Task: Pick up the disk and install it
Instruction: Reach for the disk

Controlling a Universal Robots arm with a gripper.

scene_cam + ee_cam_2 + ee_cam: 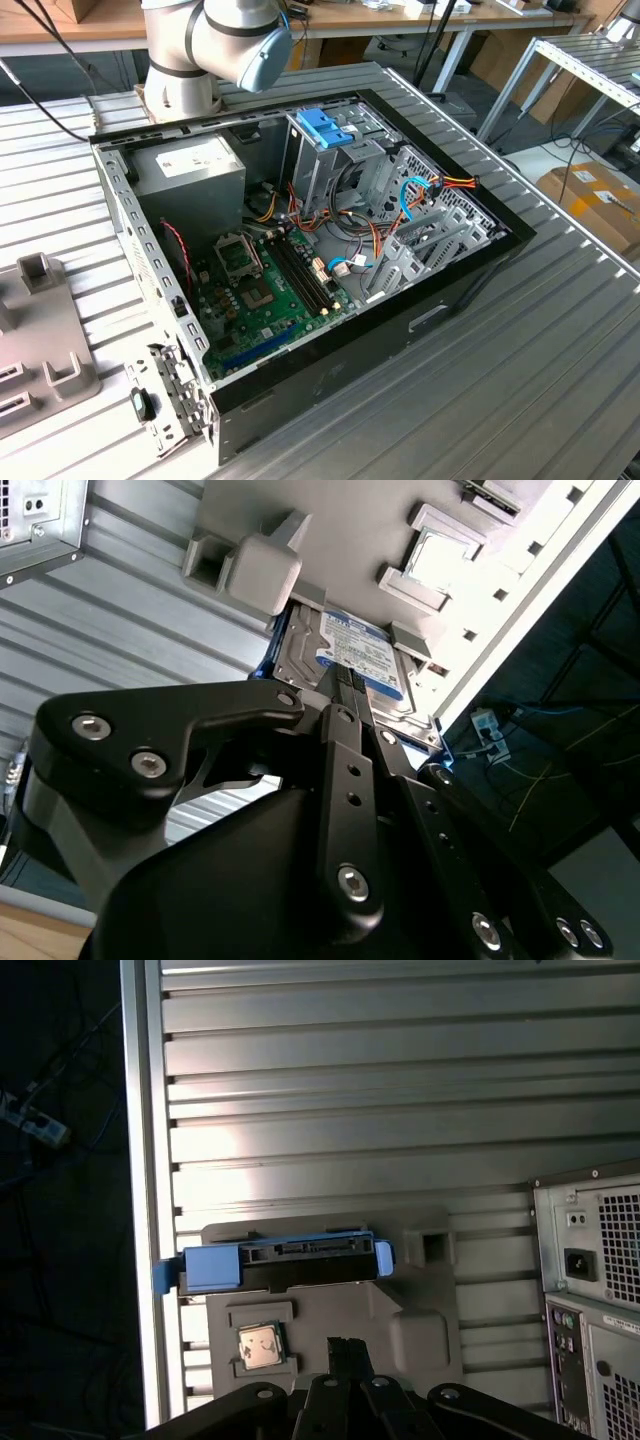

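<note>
1. Black linkages of the end effector [348, 675] crowd the foreground in the second wrist view. Its two fingers are drawn together with nothing between them, clenched on air.
2. Past the fingertips stands the disk [365, 645], upright on its edge, its white label crossed by a blue band. It is seated in a grey fixture plate [330, 540].
3. The first wrist view shows the disk [290, 1260] by its connector edge and light-blue rails. The end effector [347, 1345] hangs over the plate, apart from the disk, and a small square processor chip [260, 1345] sits in a pocket near the fingertips.
4. That plate rests on the ribbed metal counter [350, 1110], close to its edge. The rear of the computer case [590, 1290] stands beside it — the disk is outside the case.
5. From the exterior view, the computer case [330, 370] lies open on the counter [520, 380]. Inside are a green motherboard [260, 290], a grey power supply [190, 165] and a blue bracket [325, 128] topping the drive cage [305, 165]. Behind the case rises the arm [215, 40].
</note>
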